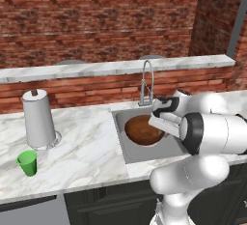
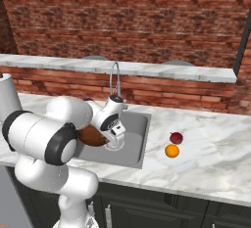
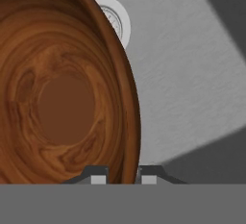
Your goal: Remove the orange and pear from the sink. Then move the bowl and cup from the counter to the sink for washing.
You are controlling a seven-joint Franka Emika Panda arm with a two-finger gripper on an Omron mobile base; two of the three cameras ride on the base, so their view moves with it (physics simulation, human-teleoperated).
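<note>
The dark brown wooden bowl [image 1: 141, 130] [image 2: 90, 135] [image 3: 62, 93] is inside the grey sink [image 1: 122, 139] [image 2: 136, 135], beside the white-rimmed drain [image 3: 117, 23]. My gripper [image 3: 123, 176] [image 1: 155, 121] [image 2: 115, 143] reaches down into the basin and is open around the bowl's right rim, one finger inside and one outside. The orange [image 2: 171, 150] and the dark red pear [image 2: 176, 137] lie on the counter [image 2: 211, 148] right of the sink, close together. The green cup [image 1: 27, 162] stands on the counter at the far left, well away from the gripper.
A paper towel roll [image 1: 38, 118] stands behind the cup. The curved steel tap [image 1: 147, 81] [image 2: 115, 78] rises at the sink's back edge, close to my hand. A higher marble ledge [image 1: 116, 67] runs along the brick wall.
</note>
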